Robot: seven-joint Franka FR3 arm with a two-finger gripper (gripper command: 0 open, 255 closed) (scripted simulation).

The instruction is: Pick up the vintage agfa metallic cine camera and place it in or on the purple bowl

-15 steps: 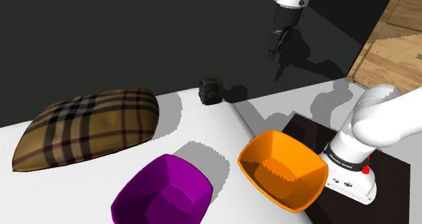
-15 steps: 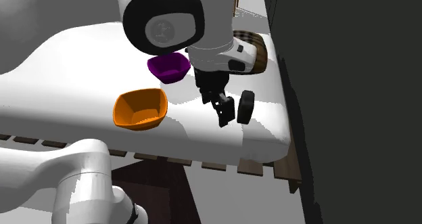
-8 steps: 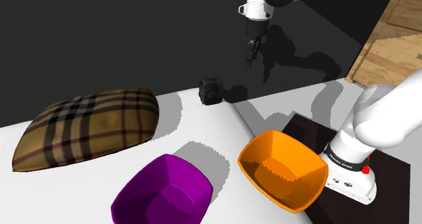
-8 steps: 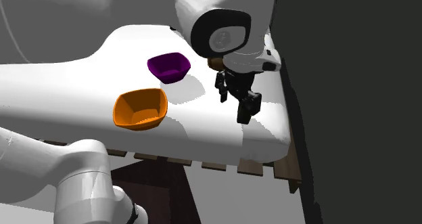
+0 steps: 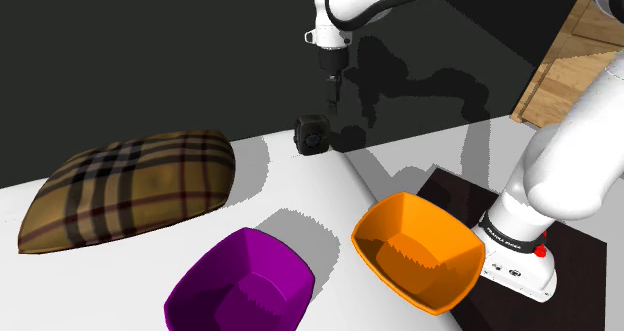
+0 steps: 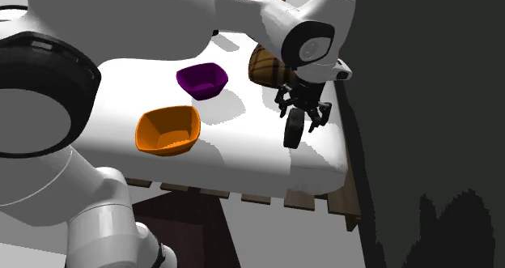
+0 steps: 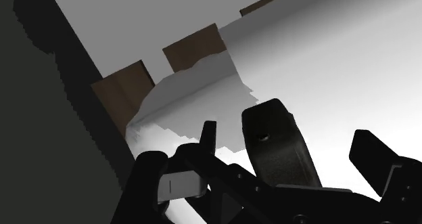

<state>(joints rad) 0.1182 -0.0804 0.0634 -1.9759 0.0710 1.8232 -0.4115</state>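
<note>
The small dark camera (image 5: 311,135) stands on a white, round-edged surface (image 5: 300,194), close to the edge that runs along a dark wall (image 5: 150,49). The black claw (image 6: 304,116) hangs right over the camera with its fingers spread wide. In the wrist view the camera sits between the two fingers (image 7: 206,143) and neither one touches it.

In the shoulder view a plaid pillow (image 5: 130,184) lies near the camera, to its left and a little nearer the viewer. The purple bowl (image 5: 240,284) sits well apart from the camera, toward the front of the surface. The orange bowl (image 5: 415,249) sits well apart from it as well, on the side toward the arm's dark stand (image 5: 580,249).

Bare white surface stretches from the camera to both bowls. In the second exterior view wooden slats (image 6: 243,197) show under the surface's rim, below the camera. Past the wall's end, a strip of wooden floor (image 5: 585,49) shows to the shoulder view's right of the camera.
</note>
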